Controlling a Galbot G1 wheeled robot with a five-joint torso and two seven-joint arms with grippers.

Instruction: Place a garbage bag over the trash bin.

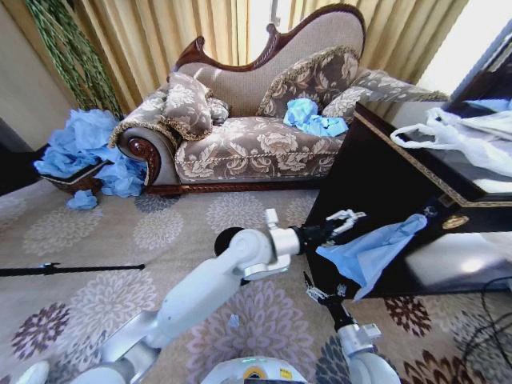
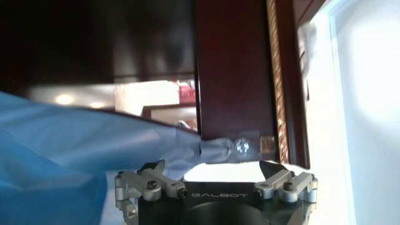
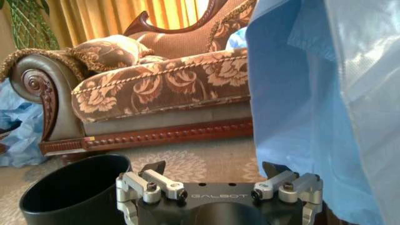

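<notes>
The left pincer (image 1: 346,218) is raised beside the dark bench (image 1: 384,184), its fingers spread, with the garbage bag (image 1: 370,250) (light blue, crinkled) hanging just beside it; whether it pinches the bag I cannot tell. The right pincer (image 3: 214,169), spread and empty, sits low near the trash bin (image 3: 72,192) on the carpet (image 1: 120,240).

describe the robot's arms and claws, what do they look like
Both arms are smooth glossy white tubes with silver metal collars at the joints. The left claw has pale silver fingers on a black wrist; the right claw is slim and dark. Close up, each claw has a black body marked GALBOT, silver knuckle brackets with black screws, and dark pointed tips.
</notes>
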